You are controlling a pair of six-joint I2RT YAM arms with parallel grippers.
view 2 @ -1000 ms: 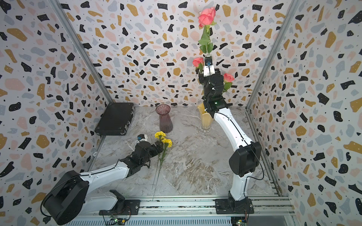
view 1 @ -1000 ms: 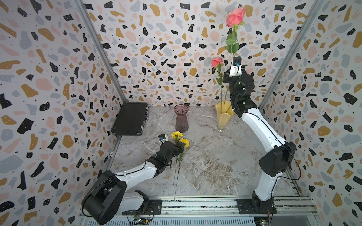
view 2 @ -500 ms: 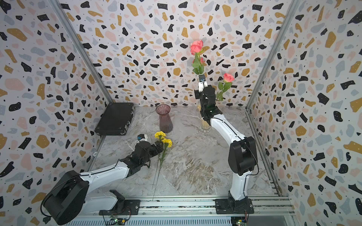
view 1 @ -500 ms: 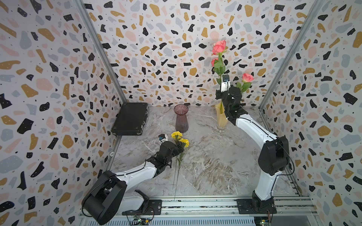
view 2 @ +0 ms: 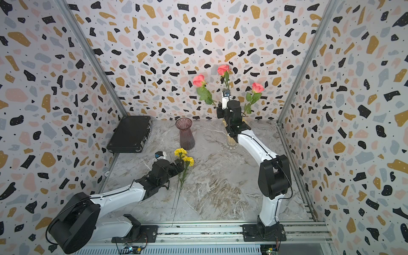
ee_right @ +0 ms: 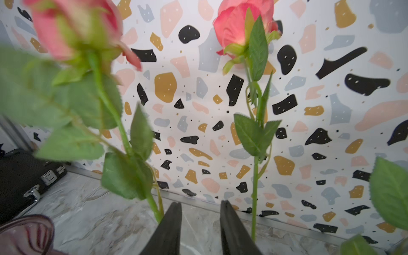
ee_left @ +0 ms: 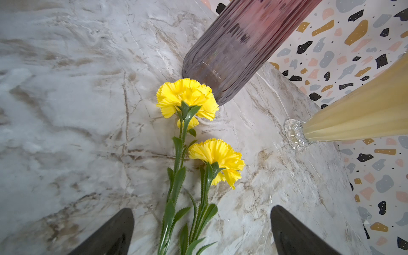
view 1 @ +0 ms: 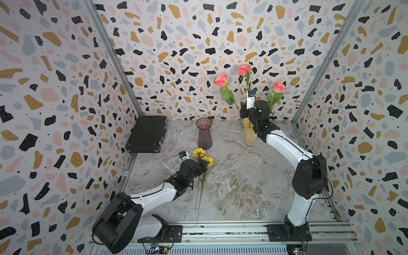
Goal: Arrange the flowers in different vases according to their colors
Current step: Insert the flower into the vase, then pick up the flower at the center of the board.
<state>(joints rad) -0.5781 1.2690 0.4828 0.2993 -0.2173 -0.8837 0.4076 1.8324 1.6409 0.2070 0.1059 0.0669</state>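
Left gripper (ee_left: pixel 202 210) open over yellow blooms (ee_left: pixel 187 97)
We list its fingers (ee_left: pixel 110 234) parted astride the two thin stems, flat on the marble table (ee_left: pixel 66 110) by the purple vase (ee_left: pixel 238 44); right gripper (ee_right: pixel 201 203) parted, empty, among three roses (view 1: pixel 244 70) in the yellow vase (view 1: pixel 249 134). We judge the blooms light and floppy: pinch both stems mid-length, clear of the ribbed glass, which could tip
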